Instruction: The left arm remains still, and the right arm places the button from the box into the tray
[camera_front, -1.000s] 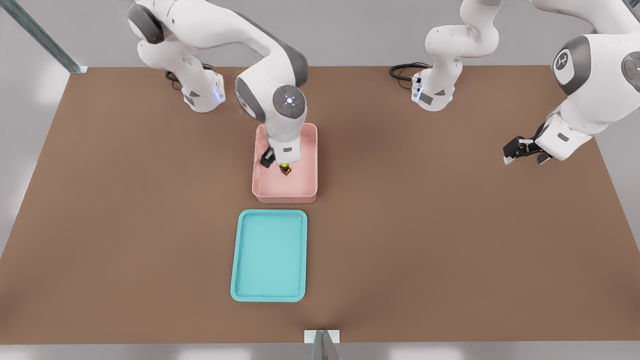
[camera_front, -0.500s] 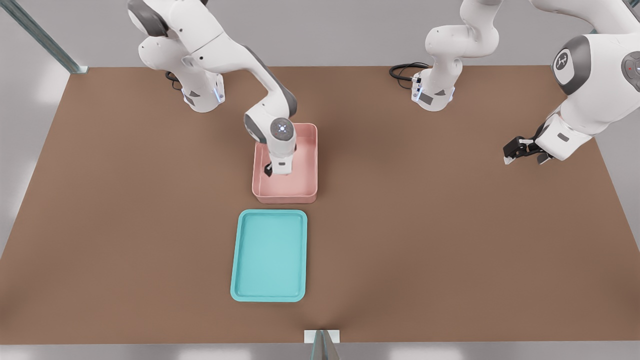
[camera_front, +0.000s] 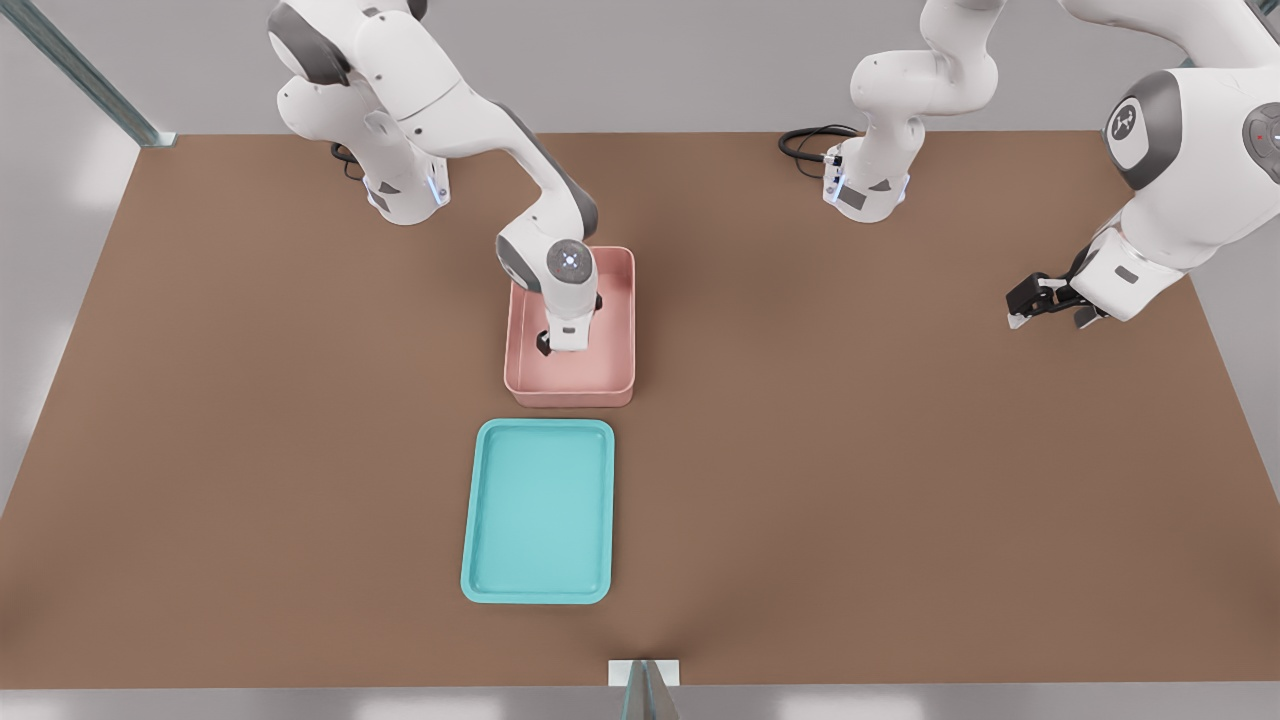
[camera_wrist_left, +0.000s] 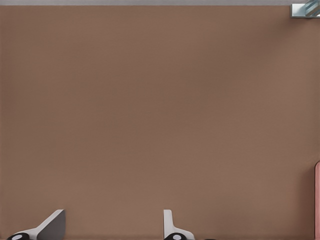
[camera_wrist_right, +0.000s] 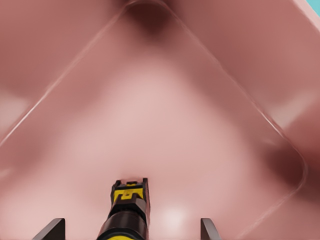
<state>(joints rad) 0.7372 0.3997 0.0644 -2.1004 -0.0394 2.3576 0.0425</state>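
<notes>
The pink box (camera_front: 572, 396) stands at the table's middle, with the teal tray (camera_front: 540, 510) lying just in front of it, nearer the camera. My gripper (camera_front: 566, 347) reaches straight down inside the box, and the wrist above it hides the button in the front view. In the right wrist view the button (camera_wrist_right: 129, 207), yellow-topped on a dark body, lies on the box's pink floor (camera_wrist_right: 165, 130) between my fingertips (camera_wrist_right: 56, 226). The gripper (camera_wrist_right: 131, 222) is open, with a gap on each side of the button.
The box's tall walls (camera_wrist_right: 260, 55) rise close around the gripper. The brown table (camera_front: 900, 480) stretches wide on all sides. A slim post (camera_front: 645, 690) stands at the near table edge.
The arm has come down into the box. The wrist now covers the button in the front view, where the button showed a second ago.
</notes>
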